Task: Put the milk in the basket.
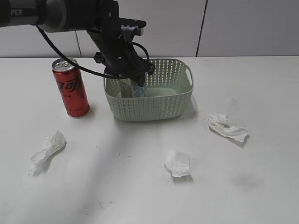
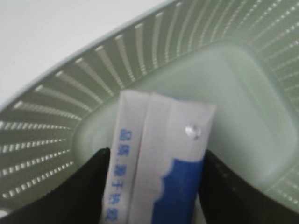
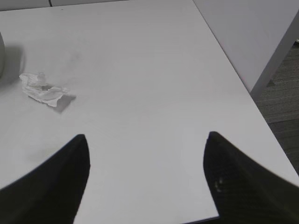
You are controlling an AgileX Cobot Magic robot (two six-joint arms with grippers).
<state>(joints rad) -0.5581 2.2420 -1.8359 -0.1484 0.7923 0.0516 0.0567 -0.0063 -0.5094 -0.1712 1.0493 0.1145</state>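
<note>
The pale green perforated basket (image 1: 163, 100) stands at the table's middle back. My left gripper (image 1: 136, 81) reaches down into its left half and is shut on the milk (image 1: 138, 90), a white and blue carton. In the left wrist view the milk (image 2: 161, 158) sits between the two black fingers (image 2: 154, 186), held over the basket floor (image 2: 233, 102); I cannot tell if it touches the floor. My right gripper (image 3: 145, 158) is open and empty above bare table near the right edge; it is out of the exterior view.
A tall red soda can (image 1: 70, 87) stands left of the basket. Crumpled tissues lie at front left (image 1: 48, 148), front middle (image 1: 178, 164) and right (image 1: 226, 126); the right one also shows in the right wrist view (image 3: 43, 89). The table's right edge (image 3: 243, 88) is close.
</note>
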